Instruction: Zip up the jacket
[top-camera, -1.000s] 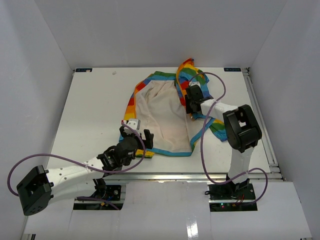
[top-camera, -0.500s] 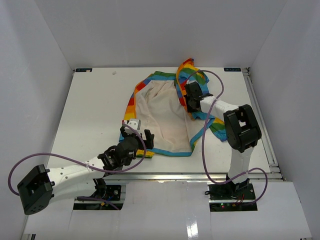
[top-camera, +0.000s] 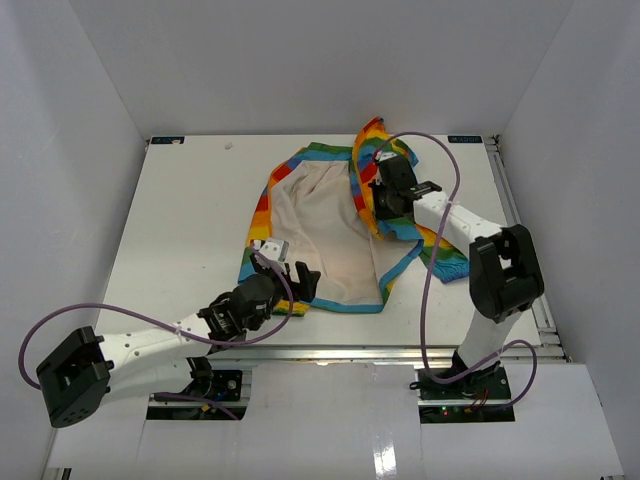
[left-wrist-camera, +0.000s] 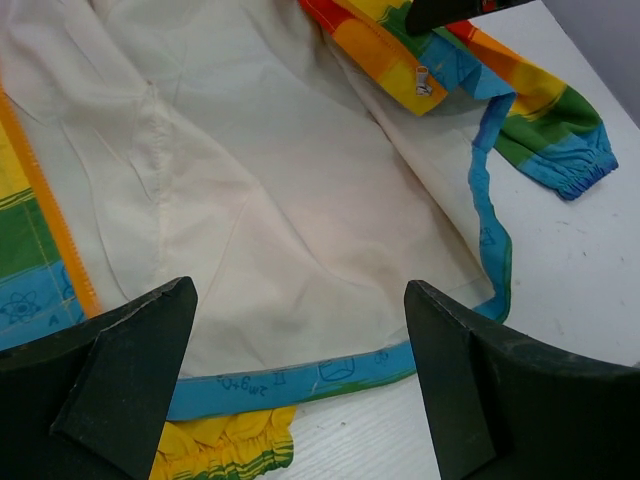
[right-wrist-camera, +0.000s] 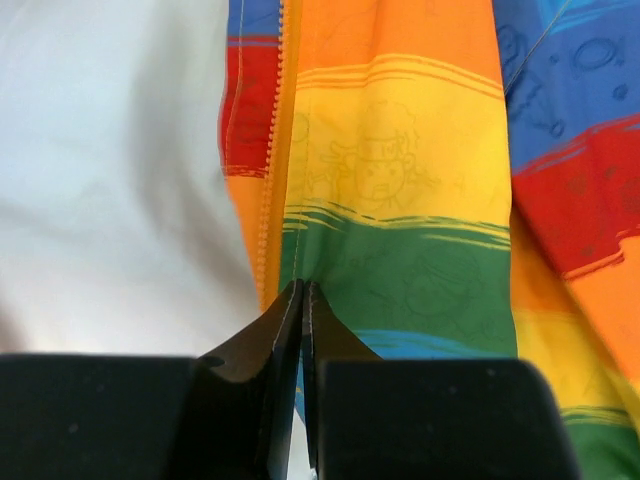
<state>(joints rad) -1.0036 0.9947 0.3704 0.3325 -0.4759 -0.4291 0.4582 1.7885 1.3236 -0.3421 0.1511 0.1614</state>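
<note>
The rainbow-striped jacket (top-camera: 325, 235) lies open on the white table (top-camera: 190, 210) with its cream lining up. My right gripper (top-camera: 380, 197) is at the jacket's right front panel. In the right wrist view it (right-wrist-camera: 303, 287) is shut on the green stripe of the fabric (right-wrist-camera: 400, 270), just beside the orange zipper teeth (right-wrist-camera: 268, 190). My left gripper (top-camera: 290, 282) hovers open over the bottom hem. In the left wrist view its jaws (left-wrist-camera: 298, 300) stand wide apart above the light-blue hem trim (left-wrist-camera: 330, 370) and lining, touching nothing. The other zipper edge (left-wrist-camera: 50, 200) runs along the left.
A yellow elastic cuff (left-wrist-camera: 225, 445) pokes out under the hem. A sleeve with a blue cuff (left-wrist-camera: 575, 175) lies to the right. Purple cables (top-camera: 440, 170) loop over the arms. White walls enclose the table, and a metal rail (top-camera: 520, 230) lines its right edge.
My right gripper has closed and risen a little, and its arm has swung right. My left gripper has shifted slightly right along the hem.
</note>
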